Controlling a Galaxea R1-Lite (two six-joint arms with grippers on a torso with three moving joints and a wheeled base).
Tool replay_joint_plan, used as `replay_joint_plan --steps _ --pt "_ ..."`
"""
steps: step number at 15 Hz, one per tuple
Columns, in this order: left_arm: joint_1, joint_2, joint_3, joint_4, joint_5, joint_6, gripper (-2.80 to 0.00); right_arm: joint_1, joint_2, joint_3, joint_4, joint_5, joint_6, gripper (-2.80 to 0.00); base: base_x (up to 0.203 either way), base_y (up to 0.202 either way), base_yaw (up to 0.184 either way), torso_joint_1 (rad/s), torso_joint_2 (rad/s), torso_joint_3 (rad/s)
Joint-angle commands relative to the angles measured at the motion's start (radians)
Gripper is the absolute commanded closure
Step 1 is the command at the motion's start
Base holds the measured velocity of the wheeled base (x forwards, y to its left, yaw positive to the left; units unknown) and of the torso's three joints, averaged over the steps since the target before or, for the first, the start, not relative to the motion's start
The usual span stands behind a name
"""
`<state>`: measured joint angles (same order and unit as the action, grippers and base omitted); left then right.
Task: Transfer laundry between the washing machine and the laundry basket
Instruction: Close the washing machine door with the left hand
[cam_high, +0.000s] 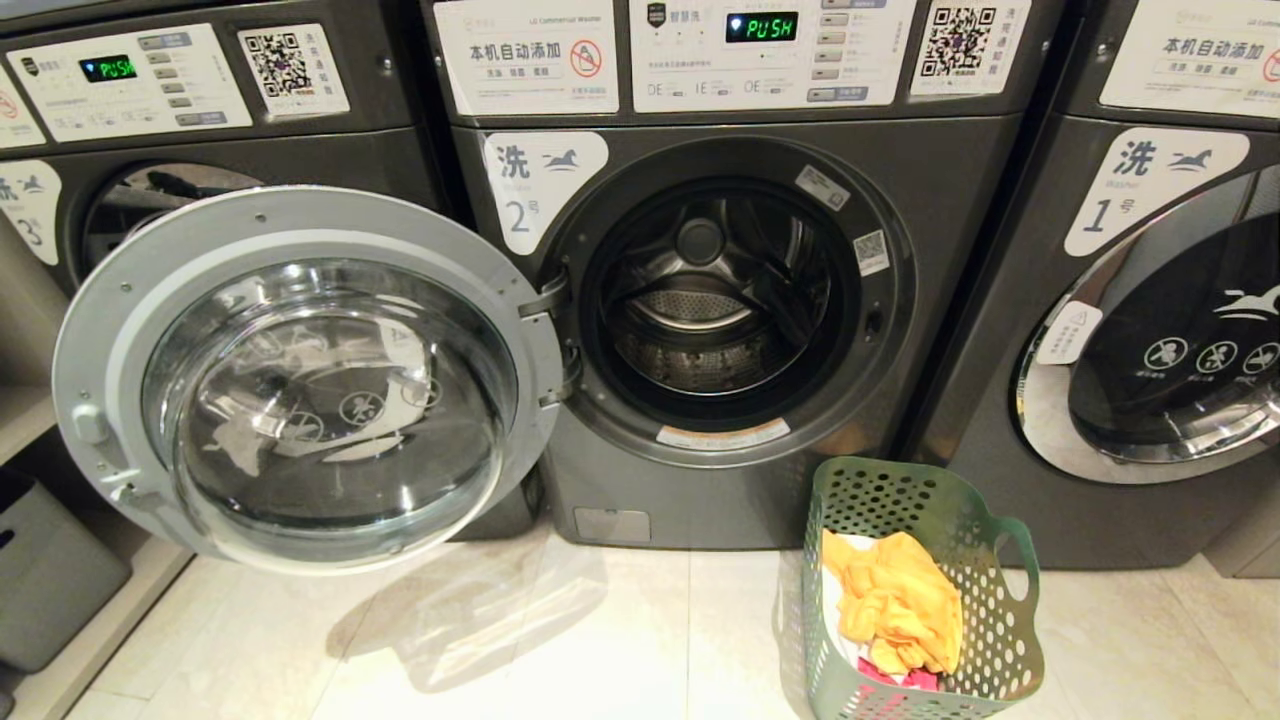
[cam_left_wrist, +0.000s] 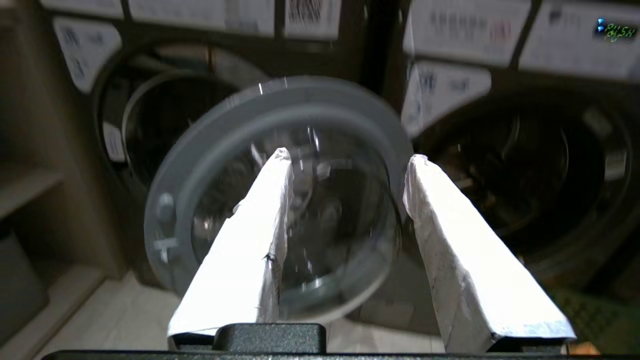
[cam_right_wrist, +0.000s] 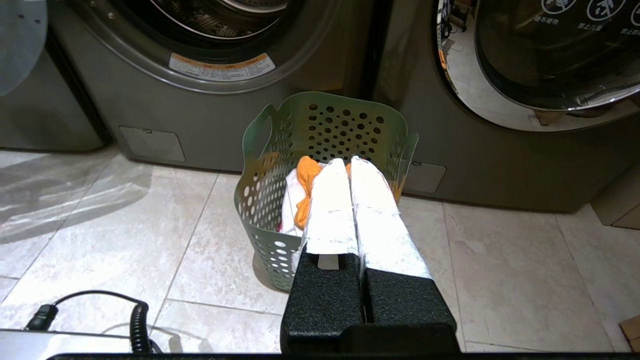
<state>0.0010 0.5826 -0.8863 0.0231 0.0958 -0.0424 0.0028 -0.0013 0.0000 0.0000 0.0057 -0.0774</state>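
The washing machine (cam_high: 960, 200), labelled 2, has its round glass door (cam_high: 300, 380) swung wide open to the left, and its steel drum looks empty. The green laundry basket (cam_high: 1000, 600) stands on the floor by the machine's lower right corner. It holds the laundry: an orange-yellow cloth (cam_high: 900, 600) on top, pink (cam_high: 905, 678) and white beneath. My left gripper (cam_left_wrist: 350, 156) is open with nothing between its fingers, facing the open door (cam_left_wrist: 200, 150). My right gripper (cam_right_wrist: 348, 161) is shut and empty, hanging short of the basket (cam_right_wrist: 340, 120) and its orange cloth (cam_right_wrist: 305, 170). Neither arm shows in the head view.
Machine 3 (cam_high: 200, 150) sits behind the open door on the left, machine 1 (cam_high: 1150, 300) on the right with its door closed. A grey bin (cam_high: 50, 570) and low shelving stand at far left. A coiled black cable (cam_right_wrist: 137, 320) lies near the right arm.
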Motion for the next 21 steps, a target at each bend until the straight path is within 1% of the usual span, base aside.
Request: replay_joint_plan --steps 1,3,4,5,6,7,9,11,12,13,15,16,17,18,19,21 --pt "0.011 0.428 -0.336 0.007 0.012 -0.008 0.00 0.000 0.001 0.000 -0.002 0.000 0.001 0.00 0.000 0.000 0.000 0.000 0.00 0.000" --pt "0.050 0.754 -0.696 0.013 0.012 -0.016 0.00 0.000 0.001 -0.001 -0.002 0.002 0.002 0.00 0.000 0.000 0.000 0.000 0.00 0.000" --pt "0.079 0.882 -0.827 0.015 0.000 -0.012 0.00 0.000 0.001 -0.002 0.000 0.000 0.006 0.00 0.000 0.000 0.000 0.000 0.00 0.000" --pt "0.106 0.973 -0.910 0.017 -0.013 -0.008 0.00 0.000 0.001 -0.002 0.000 -0.001 0.014 0.00 0.000 0.000 0.000 0.000 0.00 0.000" --pt "0.136 1.045 -0.963 0.018 -0.026 -0.003 0.00 0.000 0.001 0.000 0.000 -0.001 0.014 0.00 0.000 0.000 0.000 0.000 0.00 0.000" --pt "0.167 1.098 -0.994 0.019 -0.037 0.000 0.00 0.000 0.001 -0.002 0.000 -0.001 0.014 0.00 0.000 0.000 0.000 0.000 0.00 0.000" --pt "0.234 1.159 -1.015 0.017 -0.060 0.001 0.00 0.000 0.001 -0.001 0.000 -0.001 0.016 0.00 0.000 0.000 0.000 0.000 0.00 0.000" --pt "0.305 1.213 -1.026 0.017 -0.155 0.000 0.00 0.000 0.001 0.000 -0.001 -0.001 0.016 0.00 0.000 0.000 0.000 0.000 0.00 0.000" --pt "0.335 1.245 -1.039 0.011 -0.221 0.000 0.00 0.000 0.001 -0.002 -0.002 -0.001 0.016 0.00 0.000 0.000 0.000 0.000 0.00 0.000" --pt "0.360 1.274 -1.043 -0.023 -0.293 -0.002 0.00 0.000 0.001 -0.001 -0.002 -0.003 0.017 0.00 0.000 0.000 0.000 0.000 0.00 0.000" --pt "0.402 1.331 -1.045 -0.124 -0.398 -0.010 0.00 0.000 0.001 -0.002 0.000 -0.004 0.019 0.00 0.000 0.000 0.000 0.000 0.00 0.000" --pt "0.412 1.347 -1.045 -0.135 -0.442 -0.026 0.00 0.000 0.001 0.000 0.000 -0.004 0.020 0.00 0.000 0.000 0.000 0.000 0.00 0.000" --pt "0.416 1.360 -1.045 -0.136 -0.477 -0.057 0.00 0.000 0.001 -0.002 0.000 -0.004 0.021 0.00 0.000 0.000 0.000 0.000 0.00 0.000" --pt "0.421 1.376 -1.045 -0.138 -0.504 -0.073 0.00 0.000 0.001 0.000 0.000 -0.004 0.021 0.00 0.000 0.000 0.000 0.000 0.00 0.000" --pt "0.429 1.392 -1.045 -0.135 -0.531 -0.077 0.00 0.000 0.001 0.000 0.000 -0.004 0.022 0.00 0.000 0.000 0.000 0.000 0.00 0.000" --pt "0.430 1.403 -1.046 -0.105 -0.558 -0.080 0.00 0.000 0.001 0.000 0.000 -0.006 0.022 0.00 0.000 0.000 0.000 0.000 0.00 0.000"
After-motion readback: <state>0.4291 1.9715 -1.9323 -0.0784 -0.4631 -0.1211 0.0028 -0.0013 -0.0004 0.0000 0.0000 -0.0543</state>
